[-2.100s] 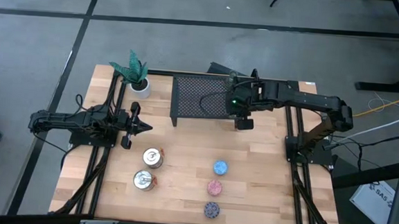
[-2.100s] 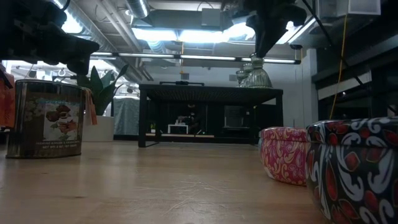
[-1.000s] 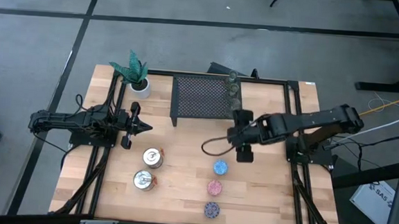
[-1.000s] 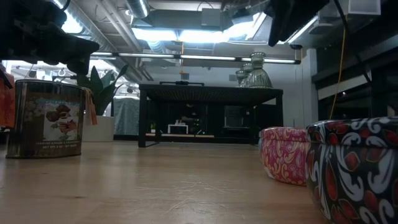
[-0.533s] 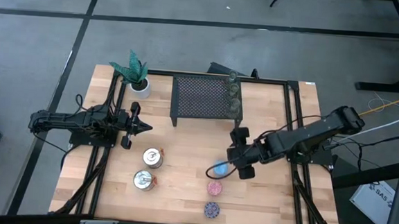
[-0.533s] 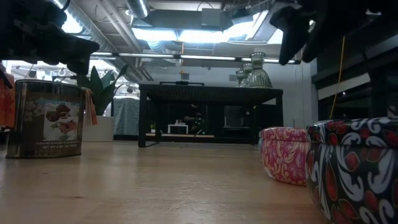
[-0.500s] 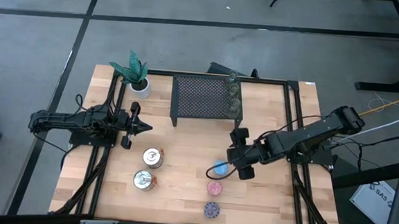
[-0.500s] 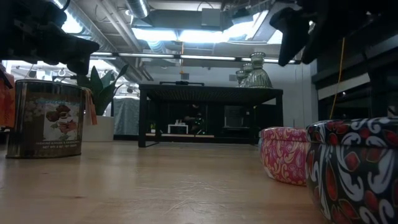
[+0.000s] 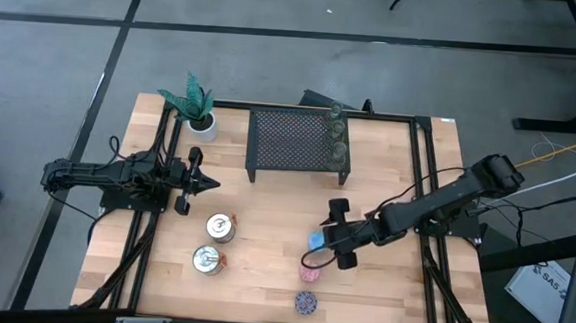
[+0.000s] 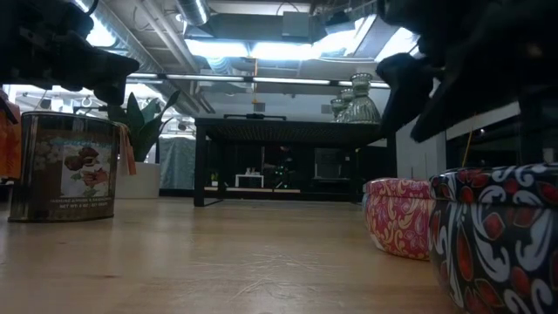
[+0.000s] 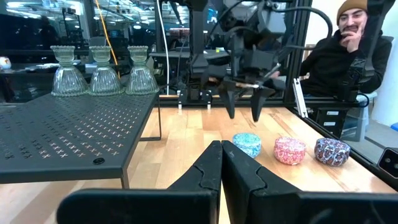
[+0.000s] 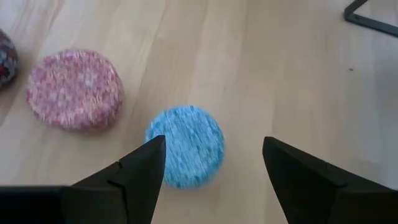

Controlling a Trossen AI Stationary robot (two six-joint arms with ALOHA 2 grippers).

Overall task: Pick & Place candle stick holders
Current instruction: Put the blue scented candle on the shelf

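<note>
Rack: black mesh, sitting at upper centre of the high view, with three olive-green glassy holders lining its right edge.
Plant pot: white, with green leaves, standing at upper left of the table, well apart from everything else.
Silvery holders: two, with orange marks, sitting one below the other at lower left of centre in the high view.
Blue holder: resting on the wood at lower centre of the high view, just left of the right gripper; nothing blocking the way to it.
Pink holder: lying just below the blue one, close beside it.
Purple holder: lying lowest in that column, near the table's bottom edge.
Person: sitting beyond the table at upper right of the left wrist view, hand raised to chin.
Right gripper: hovering over the blue holder, fingers spread wide to either side of it, gripping nothing; contact with the holder not showing.
Left gripper: waiting at left of the high view, fingers pressed together, holding nothing.
</note>
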